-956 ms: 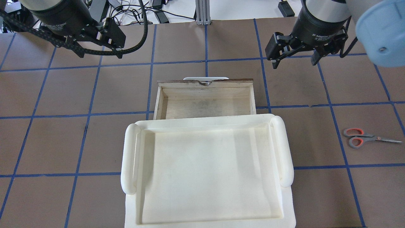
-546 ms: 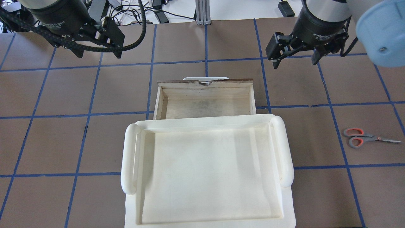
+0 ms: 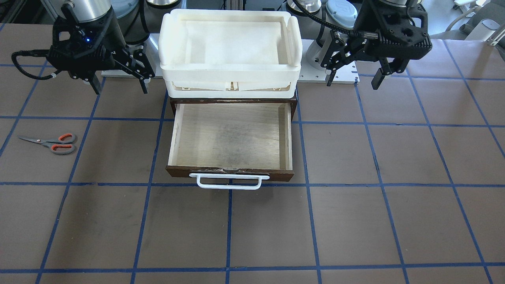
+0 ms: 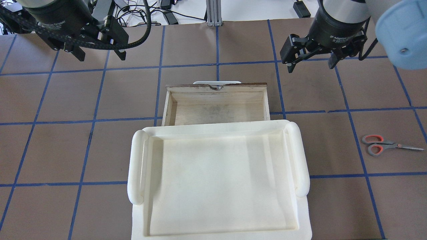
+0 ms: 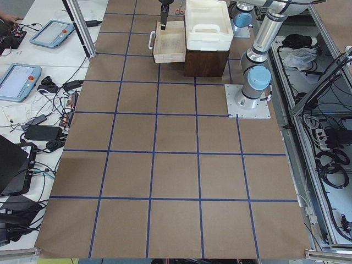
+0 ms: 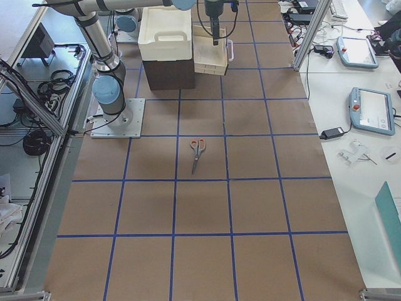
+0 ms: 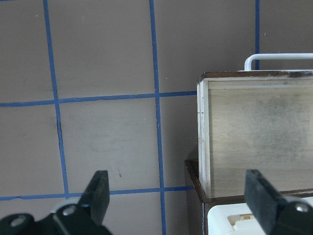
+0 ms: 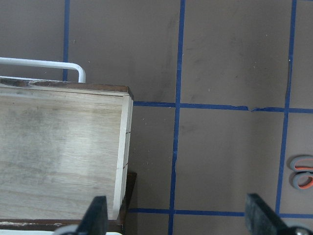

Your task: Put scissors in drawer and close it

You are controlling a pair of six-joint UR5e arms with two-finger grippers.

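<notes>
The scissors [image 4: 388,145] lie flat on the brown table at the right, blades pointing right; they also show in the front-facing view [image 3: 51,142] and at the right wrist view's edge [image 8: 303,175]. The wooden drawer [image 4: 217,108] is pulled open and empty, its white handle [image 3: 229,181] facing away from me. My left gripper [image 4: 101,56] is open and empty, high above the table left of the drawer [image 7: 259,132]. My right gripper [image 4: 311,66] is open and empty, high above the table right of the drawer [image 8: 58,147], well away from the scissors.
A cream-white plastic tray [image 4: 136,166] sits on top of the dark brown cabinet [image 6: 166,74] that holds the drawer. Blue tape lines grid the table. Cables and tablets lie beyond the table's far edge [image 6: 357,53].
My left gripper has shifted a little to the left and turned slightly in the overhead view. The right gripper, the scissors and the drawer have not moved.
</notes>
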